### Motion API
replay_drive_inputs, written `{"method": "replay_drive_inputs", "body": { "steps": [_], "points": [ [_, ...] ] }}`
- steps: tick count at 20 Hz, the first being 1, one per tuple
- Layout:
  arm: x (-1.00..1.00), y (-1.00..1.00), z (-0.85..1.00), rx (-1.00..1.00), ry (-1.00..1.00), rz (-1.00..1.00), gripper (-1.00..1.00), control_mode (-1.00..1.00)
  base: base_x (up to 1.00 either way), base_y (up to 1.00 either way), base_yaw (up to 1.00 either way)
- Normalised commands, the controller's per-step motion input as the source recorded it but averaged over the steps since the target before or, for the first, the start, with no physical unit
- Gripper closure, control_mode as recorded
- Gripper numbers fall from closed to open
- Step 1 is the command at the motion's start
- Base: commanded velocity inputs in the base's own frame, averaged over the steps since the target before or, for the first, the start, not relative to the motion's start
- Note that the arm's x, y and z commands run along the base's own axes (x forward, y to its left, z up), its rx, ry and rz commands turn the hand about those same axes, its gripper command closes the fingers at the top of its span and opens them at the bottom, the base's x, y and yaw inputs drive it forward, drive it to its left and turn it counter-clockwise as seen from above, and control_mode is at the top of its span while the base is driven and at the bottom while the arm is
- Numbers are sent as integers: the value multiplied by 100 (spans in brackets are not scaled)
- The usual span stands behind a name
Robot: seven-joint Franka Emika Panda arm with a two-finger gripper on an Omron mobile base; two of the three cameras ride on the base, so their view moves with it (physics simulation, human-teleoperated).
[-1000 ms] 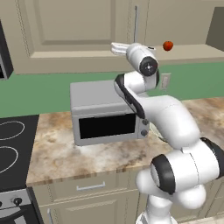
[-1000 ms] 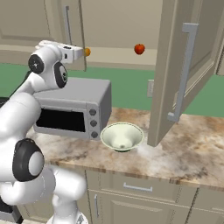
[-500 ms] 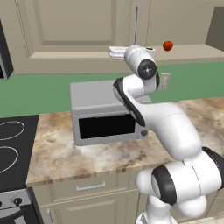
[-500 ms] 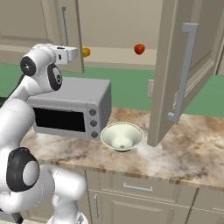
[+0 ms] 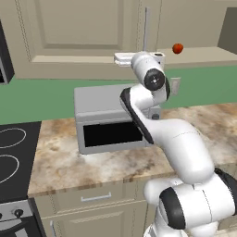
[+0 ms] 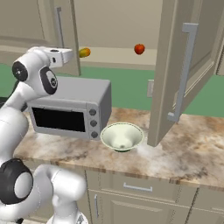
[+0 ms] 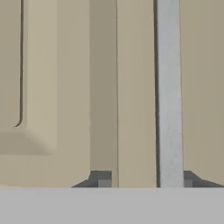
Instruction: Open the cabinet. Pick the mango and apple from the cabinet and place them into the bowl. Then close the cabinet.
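The cabinet (image 6: 105, 26) stands half open, right door swung out, apple (image 6: 139, 48) and mango (image 6: 84, 52) inside; the gripper (image 7: 144, 179), jaws parted, straddles the left door's handle (image 7: 168, 87) to pull it.

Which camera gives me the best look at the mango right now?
The right base view: the mango lies on the open cabinet shelf, just past the partly open left door's edge, left of the apple. The left base view shows the apple; I cannot make out the mango there.
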Motion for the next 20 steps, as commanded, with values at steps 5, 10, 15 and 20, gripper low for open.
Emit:
{"method": "replay_drive_inputs", "body": {
  "steps": [5, 10, 15, 20],
  "points": [
    [-59, 100, 16, 0, -17, -14, 100, -100, 0, 0, 0],
    [-54, 100, 24, 0, -18, -15, 100, -100, 0, 0, 0],
    [-38, 100, 26, 0, -17, -17, 100, -100, 0, 0, 0],
    [-30, 100, 26, 0, -14, -19, 100, -100, 0, 0, 0]
  ]
}}
